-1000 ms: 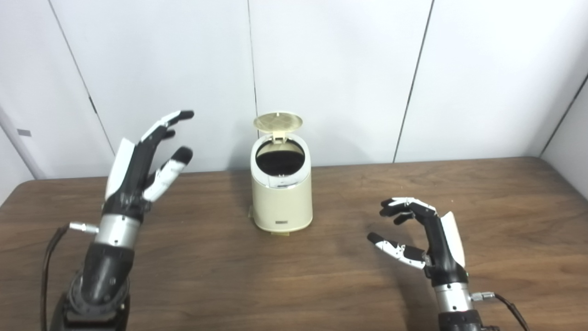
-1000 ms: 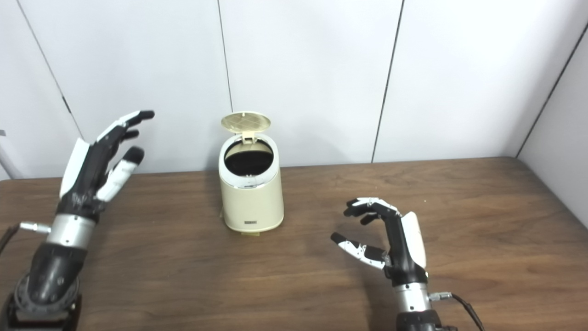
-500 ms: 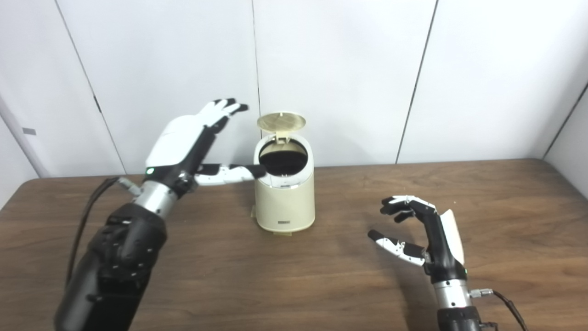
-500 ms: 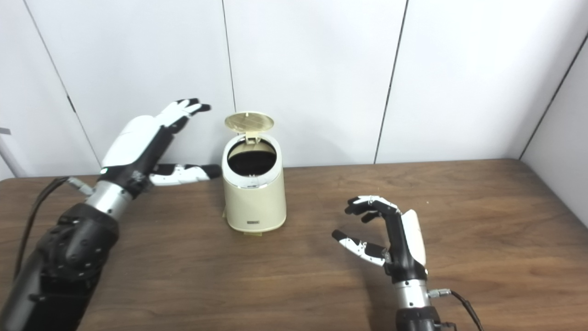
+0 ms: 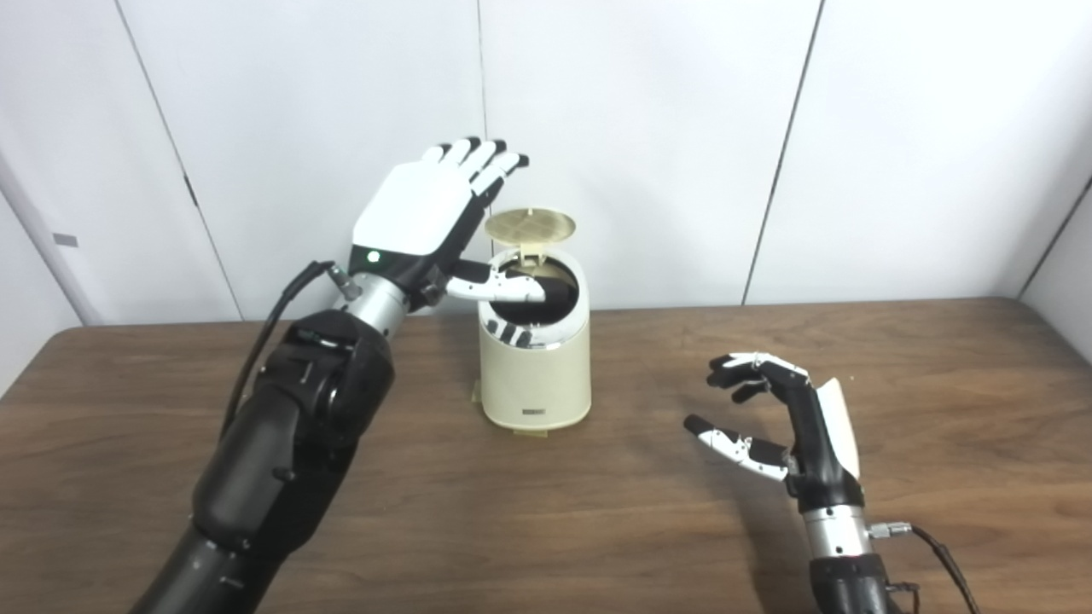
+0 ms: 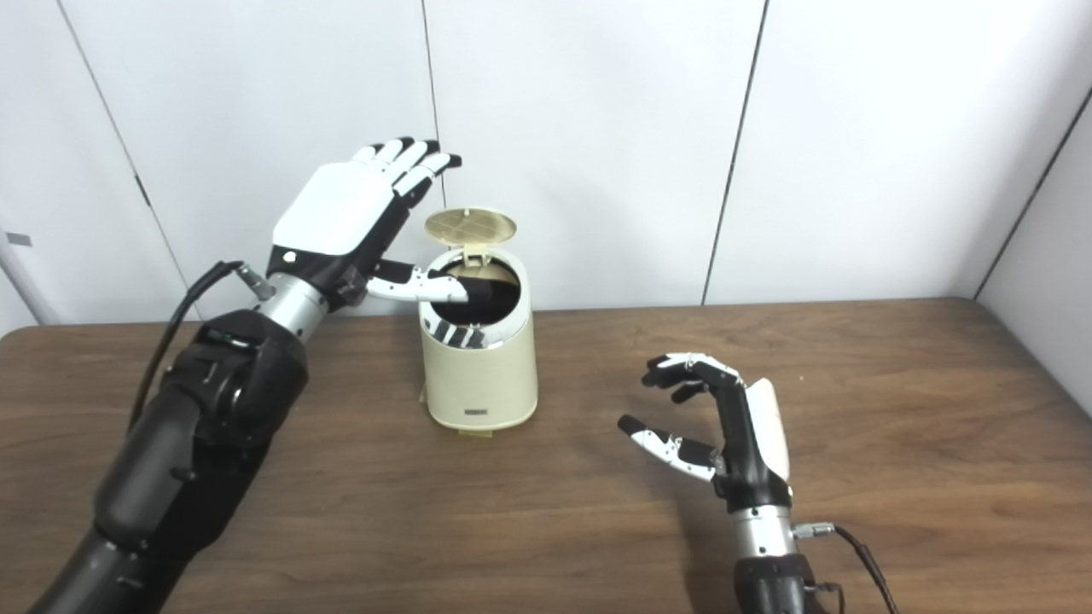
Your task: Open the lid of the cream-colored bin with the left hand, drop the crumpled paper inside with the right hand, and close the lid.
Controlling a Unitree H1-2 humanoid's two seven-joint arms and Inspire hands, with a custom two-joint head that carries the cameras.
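The cream-colored bin point(image 5: 536, 375) stands on the brown table point(image 5: 546, 512) near the back wall. Its round lid point(image 5: 530, 226) is tipped up and back, leaving the dark mouth uncovered. My left hand point(image 5: 426, 217) hovers open at the bin's upper left, fingers stretched up beside the lid and thumb lying across the mouth. My right hand point(image 5: 789, 418) rests open above the table to the right of the bin, fingers curled loosely around nothing. No crumpled paper shows in either view.
White wall panels point(image 5: 640, 128) stand right behind the bin. A cable point(image 5: 934, 550) trails from my right wrist toward the front right edge of the table.
My left hand has moved right, from beside the bin to above its mouth next to the raised lid. The right hand has stayed put. The camera has shifted slightly.
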